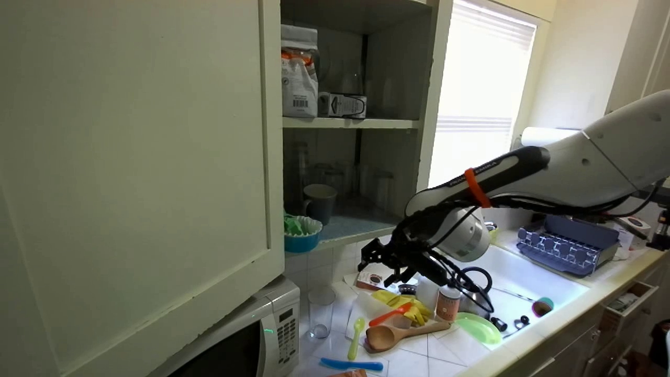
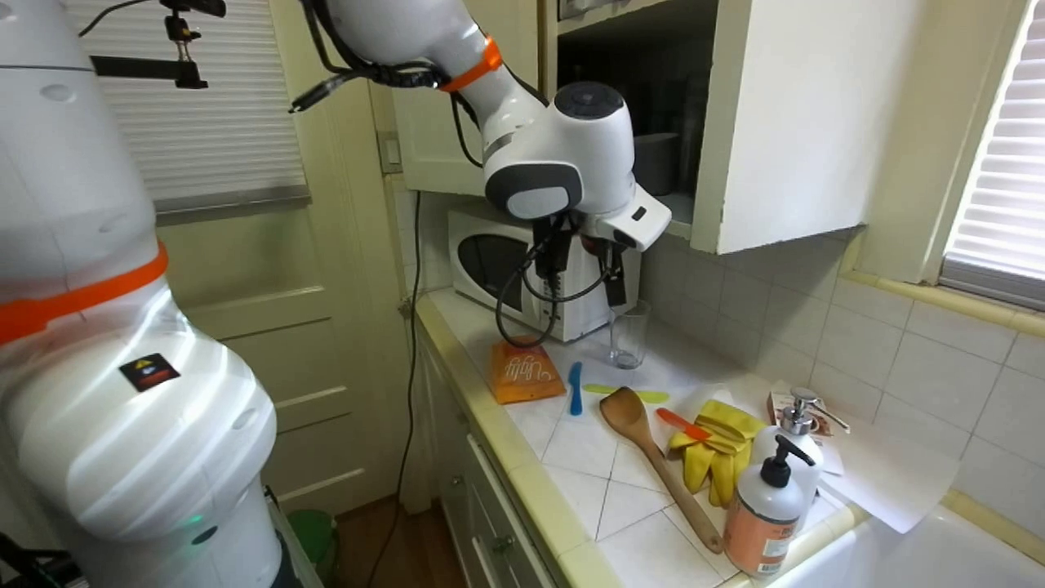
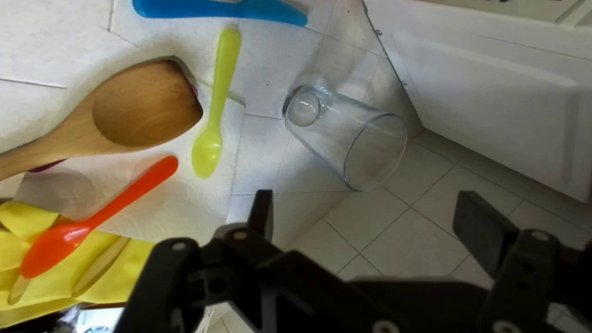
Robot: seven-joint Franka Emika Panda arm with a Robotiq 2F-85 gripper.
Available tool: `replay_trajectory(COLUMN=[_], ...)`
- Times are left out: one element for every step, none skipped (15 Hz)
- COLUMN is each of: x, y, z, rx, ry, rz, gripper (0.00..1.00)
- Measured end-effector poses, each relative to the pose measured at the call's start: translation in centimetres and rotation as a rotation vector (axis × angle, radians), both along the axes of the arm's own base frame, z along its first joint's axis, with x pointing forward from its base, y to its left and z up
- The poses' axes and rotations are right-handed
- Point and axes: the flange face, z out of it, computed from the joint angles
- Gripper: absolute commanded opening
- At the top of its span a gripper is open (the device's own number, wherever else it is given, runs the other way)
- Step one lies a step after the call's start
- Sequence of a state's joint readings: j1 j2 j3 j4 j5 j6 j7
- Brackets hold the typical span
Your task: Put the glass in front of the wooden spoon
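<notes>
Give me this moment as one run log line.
gripper: open, empty, clear of glass | glass: upright on counter | wooden spoon: apart from glass

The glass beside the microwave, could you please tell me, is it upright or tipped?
Upright: in both exterior views, the glass stands base down, its open mouth uppermost.

In wrist view, glass is right of wooden spoon, w/ another spoon btwn. It stands on counter, nr microwave.
</notes>
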State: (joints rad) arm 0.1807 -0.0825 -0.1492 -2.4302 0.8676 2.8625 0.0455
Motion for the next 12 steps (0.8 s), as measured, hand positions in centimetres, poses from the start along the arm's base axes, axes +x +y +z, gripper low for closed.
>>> replay_trajectory(x=[0.6, 1.4, 2.2, 3.0, 3.9, 4.6, 5.4, 6.1, 6.8, 7.1, 7.1, 7.2], y=[0.2, 0.4, 0.4, 0.3, 0.0, -0.2, -0.4, -0.6, -0.6, -0.6, -0.6, -0.6], z=[-0.8, -1.5, -2.2, -3.1, -4.2, -5.5, -7.0, -8.5, -10.0, -11.0, -11.3, -11.0], rx=[0.015, 0.032, 0.045, 0.044, 0.042, 0.039, 0.035, 0.032, 0.033, 0.030, 0.028, 0.029], ry=[-0.002, -0.002, 0.000, 0.007, 0.023, 0.042, 0.065, 0.088, 0.114, 0.129, 0.132, 0.128], rz=[-0.020, -0.038, -0.050, -0.056, -0.060, -0.061, -0.060, -0.058, -0.049, -0.049, -0.049, -0.049], gripper=[1.00, 1.00, 1.00, 1.00, 1.00, 1.00, 1.00, 1.00, 1.00, 1.00, 1.00, 1.00])
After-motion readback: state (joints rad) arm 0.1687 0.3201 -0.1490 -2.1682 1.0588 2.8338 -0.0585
